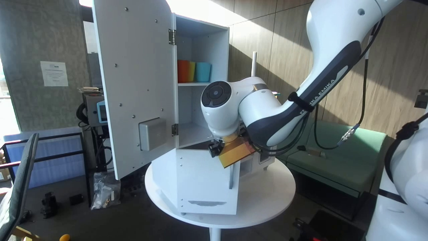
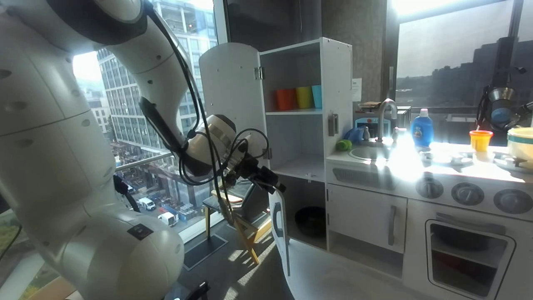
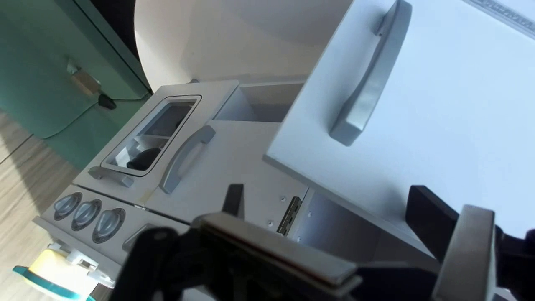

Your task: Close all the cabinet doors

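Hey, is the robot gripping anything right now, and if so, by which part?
Nothing is held. The gripper is open, its jaws wide apart near the lower cabinet door; whether they touch it cannot be told.

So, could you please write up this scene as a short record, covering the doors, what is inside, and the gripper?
Tall door: swung wide open
Short door: open
Sink-side door: shut
Upper shelf: orange-red, yellow and light blue cups
Lower compartment: black bowl
Gripper: open, near the short door's top edge; contact cannot be told
Task status: unfinished, tall and short doors both open
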You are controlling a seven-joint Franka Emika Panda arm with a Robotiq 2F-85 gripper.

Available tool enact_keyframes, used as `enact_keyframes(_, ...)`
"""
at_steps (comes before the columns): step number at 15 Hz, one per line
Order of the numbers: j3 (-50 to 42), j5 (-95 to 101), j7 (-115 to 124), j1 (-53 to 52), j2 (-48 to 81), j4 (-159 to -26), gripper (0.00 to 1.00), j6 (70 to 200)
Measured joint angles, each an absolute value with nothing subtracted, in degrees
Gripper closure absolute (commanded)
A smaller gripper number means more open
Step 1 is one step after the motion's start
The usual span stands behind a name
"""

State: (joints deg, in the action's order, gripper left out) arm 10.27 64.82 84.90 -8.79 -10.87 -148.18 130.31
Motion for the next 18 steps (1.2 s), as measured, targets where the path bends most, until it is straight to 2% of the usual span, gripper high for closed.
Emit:
enact_keyframes(8, 8.2, 65.0, 83.0, -8.2, -11.4, -154.3, 0.0, 130.5)
enact_keyframes(18, -2.7, 78.9, 77.4, -1.8, -9.0, -152.0, 0.0, 164.5)
